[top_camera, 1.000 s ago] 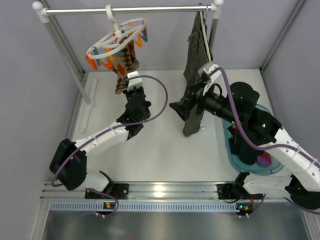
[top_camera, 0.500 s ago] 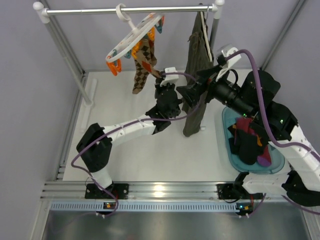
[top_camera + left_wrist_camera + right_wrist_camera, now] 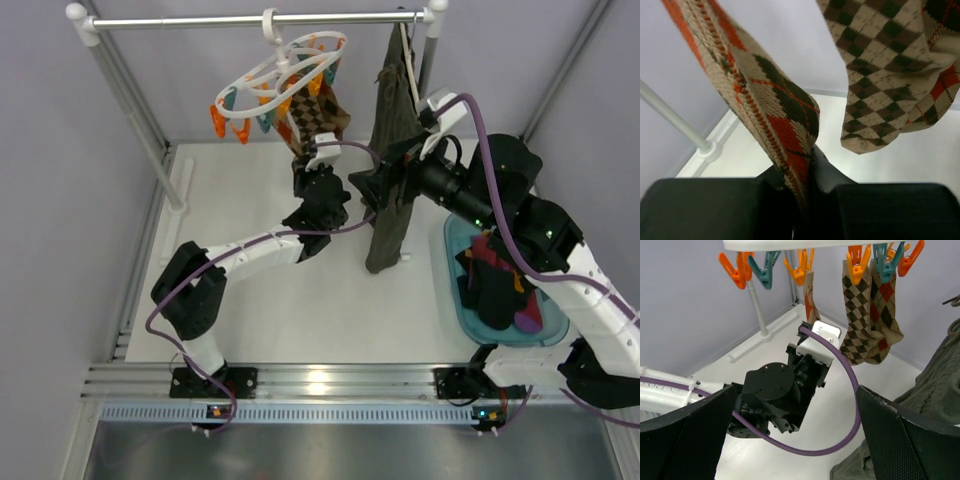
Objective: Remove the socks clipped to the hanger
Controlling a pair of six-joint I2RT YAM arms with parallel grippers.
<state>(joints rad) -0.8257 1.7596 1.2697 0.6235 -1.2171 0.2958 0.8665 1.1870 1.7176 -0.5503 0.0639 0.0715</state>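
Note:
The white hanger (image 3: 280,72) hangs by its hook from the rail, with orange and teal clips; its rim shows in the right wrist view (image 3: 790,244). Brown and tan argyle socks (image 3: 318,118) are clipped to it. My left gripper (image 3: 303,170) is shut on the lower end of one argyle sock (image 3: 765,100), which is still in an orange clip (image 3: 800,267); the sock runs taut and narrow (image 3: 811,300). One more argyle sock hangs beside it. My right gripper (image 3: 363,187) is wide open and empty, facing the left wrist, beside the olive garment (image 3: 390,150).
A teal tray (image 3: 450,270) at the right holds black socks and a striped sock (image 3: 528,318). The rail (image 3: 200,20) stands on white posts (image 3: 125,95) at the back. The olive garment hangs between the hanger and the tray.
The hanger has slid right along the rail and swung, then levelled. My left gripper moved right with the argyle sock in it. My right gripper rose toward the hanger.

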